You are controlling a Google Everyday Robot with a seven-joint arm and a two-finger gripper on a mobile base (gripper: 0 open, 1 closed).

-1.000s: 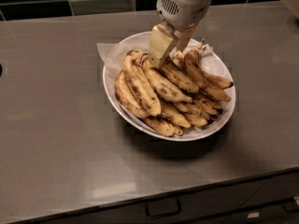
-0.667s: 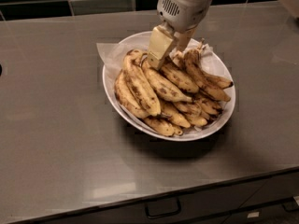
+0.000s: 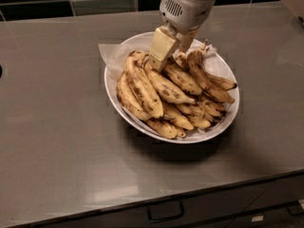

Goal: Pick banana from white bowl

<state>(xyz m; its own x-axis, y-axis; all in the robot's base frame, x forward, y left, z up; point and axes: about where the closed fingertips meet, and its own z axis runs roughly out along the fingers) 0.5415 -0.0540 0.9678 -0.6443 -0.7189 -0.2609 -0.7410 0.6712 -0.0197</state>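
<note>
A grey countertop (image 3: pixel 57 151) fills the frame; at centre sits the white bowl (image 3: pixel 216 129), lined with white paper (image 3: pixel 111 56) and heaped with brown-spotted bananas. The robot's gripper (image 3: pixel 167 60) reaches down from the upper centre of the frame to the back of the heap, just left of its centre; whether it is open or closed cannot be told. Its tip meets the top end of the banana (image 3: pixel 168 88), a long mottled one running toward lower right, which lies in the pile inside the bowl. Judged from this, the reach is made; the lift out of the bowl is not yet done. No brand, label or writing can be read; only a small vent grille (image 3: pixel 173 7) shows on the gripper's housing.
</note>
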